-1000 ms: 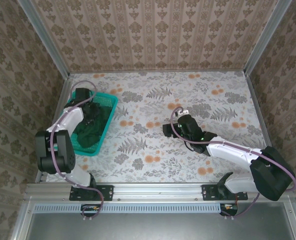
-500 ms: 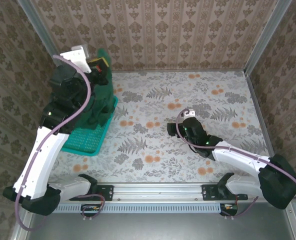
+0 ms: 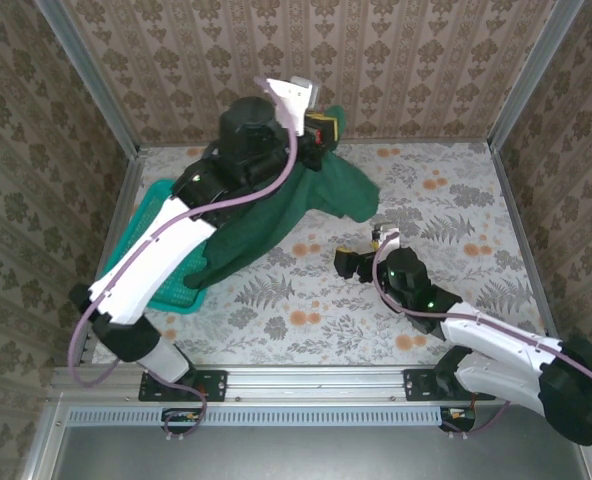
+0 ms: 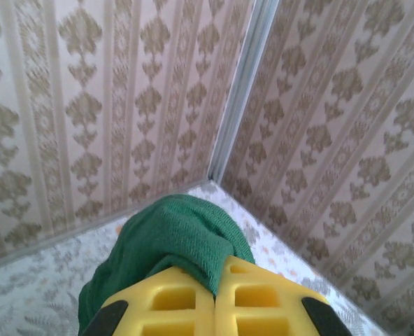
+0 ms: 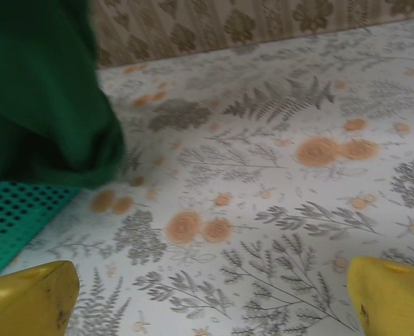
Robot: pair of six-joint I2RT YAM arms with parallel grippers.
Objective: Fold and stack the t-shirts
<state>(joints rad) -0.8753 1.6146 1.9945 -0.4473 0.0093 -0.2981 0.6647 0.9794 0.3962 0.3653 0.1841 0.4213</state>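
**A:** Where is the plain dark green cotton t-shirt (image 3: pixel 276 215)?

**B:** It hangs from the left tool (image 3: pixel 321 128), high over the middle of the floral-patterned counter (image 3: pixel 456 200), close to the patterned back wall (image 3: pixel 396 60). The cloth drapes down and to the left. Its lower end falls across the right rim of the teal plastic mesh basket (image 3: pixel 141 212) at the counter's left edge. I cannot tell whether it touches the basket.

**A:** And how is that tool set?

**B:** Clamped tight. In the left wrist view its yellow fingers (image 4: pixel 263 297) meet side by side, with a fold of the green cloth pinched between them and bulging out above.

**A:** What about the right tool (image 3: pixel 354 262)?

**B:** It sits low over the middle of the counter, well apart from the left one, with its jaws spread wide and nothing between them. In the right wrist view the two yellow fingertips sit at the lower corners with bare counter between. The shirt's hanging edge is at upper left, and a corner of the basket is below it.
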